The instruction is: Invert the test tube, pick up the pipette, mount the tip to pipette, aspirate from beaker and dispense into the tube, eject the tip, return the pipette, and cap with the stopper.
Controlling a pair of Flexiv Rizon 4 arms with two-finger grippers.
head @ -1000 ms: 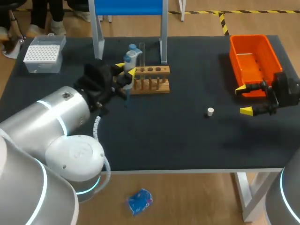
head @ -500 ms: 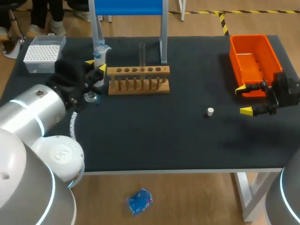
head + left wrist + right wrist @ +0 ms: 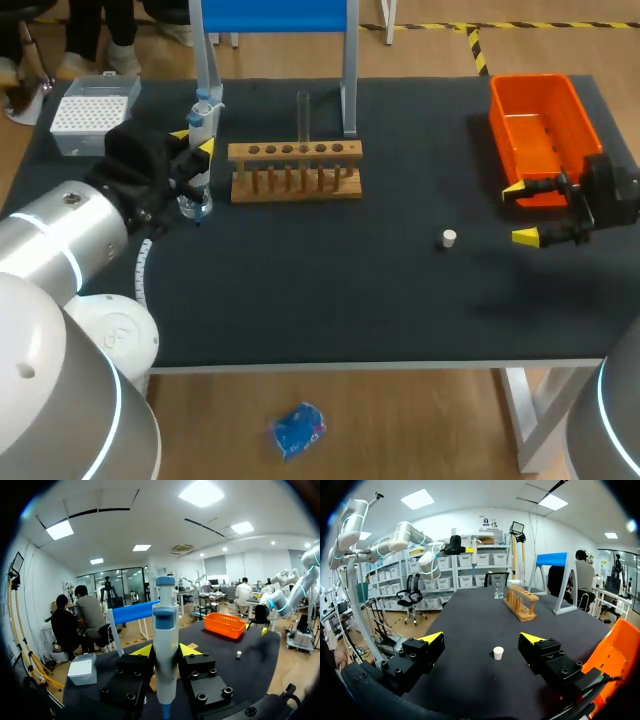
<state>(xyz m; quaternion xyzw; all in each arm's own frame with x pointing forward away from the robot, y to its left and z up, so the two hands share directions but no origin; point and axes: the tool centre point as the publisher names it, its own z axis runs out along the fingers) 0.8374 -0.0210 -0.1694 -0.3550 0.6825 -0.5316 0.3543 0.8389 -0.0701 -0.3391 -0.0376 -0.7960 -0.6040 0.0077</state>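
1. Pipette point(image 3: 203, 115) stands upright, clamped in our left gripper point(image 3: 194, 141), lower end at the beaker point(image 3: 192, 208), left of the rack point(image 3: 295, 168).
2. Our right gripper point(image 3: 533, 212) has its fingers apart, right of the stopper point(image 3: 449, 238).

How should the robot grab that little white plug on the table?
Probably best to pinch the white plug by its round sides, coming straight down from above. It stands upright, short and alone on the black table, so nothing is in the way. The open right end effector is nearest.
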